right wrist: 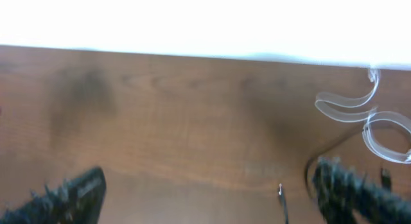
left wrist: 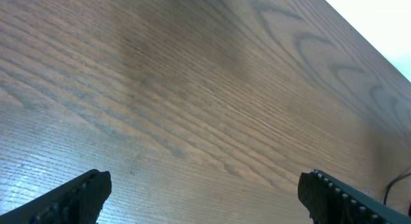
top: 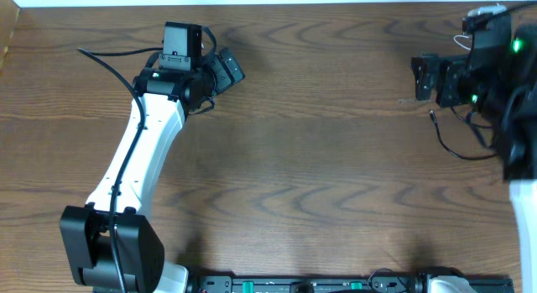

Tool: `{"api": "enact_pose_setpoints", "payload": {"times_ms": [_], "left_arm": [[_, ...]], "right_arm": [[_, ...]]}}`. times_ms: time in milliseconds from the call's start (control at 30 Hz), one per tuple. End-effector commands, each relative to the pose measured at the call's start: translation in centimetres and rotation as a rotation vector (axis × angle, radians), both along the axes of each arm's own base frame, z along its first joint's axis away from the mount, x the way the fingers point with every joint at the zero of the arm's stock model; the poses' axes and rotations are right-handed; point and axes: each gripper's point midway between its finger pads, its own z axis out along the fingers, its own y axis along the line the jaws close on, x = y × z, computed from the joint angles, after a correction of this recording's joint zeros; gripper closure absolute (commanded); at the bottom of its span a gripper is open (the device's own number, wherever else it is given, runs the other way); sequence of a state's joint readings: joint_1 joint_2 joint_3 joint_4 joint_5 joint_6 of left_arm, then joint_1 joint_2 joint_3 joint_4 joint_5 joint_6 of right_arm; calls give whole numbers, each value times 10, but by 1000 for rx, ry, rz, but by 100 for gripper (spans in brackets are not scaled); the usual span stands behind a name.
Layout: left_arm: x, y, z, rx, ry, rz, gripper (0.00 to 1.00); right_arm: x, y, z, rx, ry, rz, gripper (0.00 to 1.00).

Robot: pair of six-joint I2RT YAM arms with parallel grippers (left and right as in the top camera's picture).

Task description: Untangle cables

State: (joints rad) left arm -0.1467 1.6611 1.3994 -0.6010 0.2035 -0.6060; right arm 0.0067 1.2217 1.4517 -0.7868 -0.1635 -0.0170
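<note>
The black cable (top: 445, 143) lies on the table at the far right, curving under my right arm, with its plug end pointing up. In the right wrist view its plug tip (right wrist: 282, 199) sits just inside the right finger. The white cable (right wrist: 359, 112) lies looped near the far table edge; overhead only a thin white bit (top: 463, 39) shows beside the right arm. My right gripper (top: 419, 77) (right wrist: 209, 185) is open and empty above the table. My left gripper (top: 226, 70) (left wrist: 205, 185) is open and empty at the upper left, over bare wood.
The wooden table (top: 319, 159) stretches between the two arms. The left arm's own thick black wire (top: 105, 62) loops out to its left. The far table edge meets a white surface (right wrist: 192, 18) just beyond the right gripper.
</note>
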Motion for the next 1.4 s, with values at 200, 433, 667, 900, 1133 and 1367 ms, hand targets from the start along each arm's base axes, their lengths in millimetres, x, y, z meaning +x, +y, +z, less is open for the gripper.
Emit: {"api": "enact_pose_setpoints", "payload": {"times_ms": [200,433,667,900,1133,1367], "left_arm": [[3,3,2,11,-7,10,2],[3,3,2,11,-7,10,2],[3,3,2,10,-6,10,2],[3,3,2,10,-6,10,2],[3,3,2,11,-7,10,2],[3,3,2,10,-6,10,2]], "right_arm": [[-52,-5,-53,-184,-232,55,1],[-86,-8,-73,-188,-466,26,1],[-106,-8,-112,-169,-582,8,1],[-113,-4,-157,-125,-597,10,1],[-117,0,-178,-98,-550,23,1],[-115,0,-197,-50,-461,11,1]]}}
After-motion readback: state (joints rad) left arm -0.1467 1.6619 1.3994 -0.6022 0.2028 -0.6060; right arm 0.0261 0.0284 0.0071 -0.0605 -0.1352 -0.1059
